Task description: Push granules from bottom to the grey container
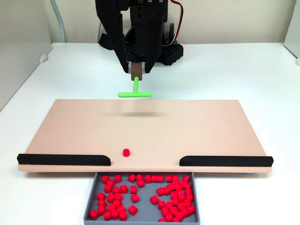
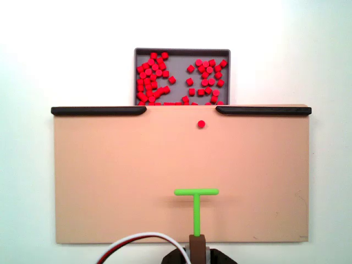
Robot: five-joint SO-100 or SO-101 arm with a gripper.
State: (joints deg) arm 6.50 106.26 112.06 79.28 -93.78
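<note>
Granules (image 1: 140,197): red, many, heaped inside grey container (image 2: 182,51) set against the edge of the tan board (image 2: 110,176), at the gap between two black bars (image 1: 63,159); one lone granule (image 2: 201,124) lies on the board near that gap. Green T-shaped tool (image 1: 135,93): held above the board's opposite edge, brown block at stem's end clamped in pincer (image 1: 136,70). White tabletop (image 1: 234,70) underneath

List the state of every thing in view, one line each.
Granules: nearly all in the tray; one alone on the board.
Grey container: holding granules.
Green T-shaped pusher: held by the tool.
Tan board: flat.
Black bars: flanking the gap.
</note>
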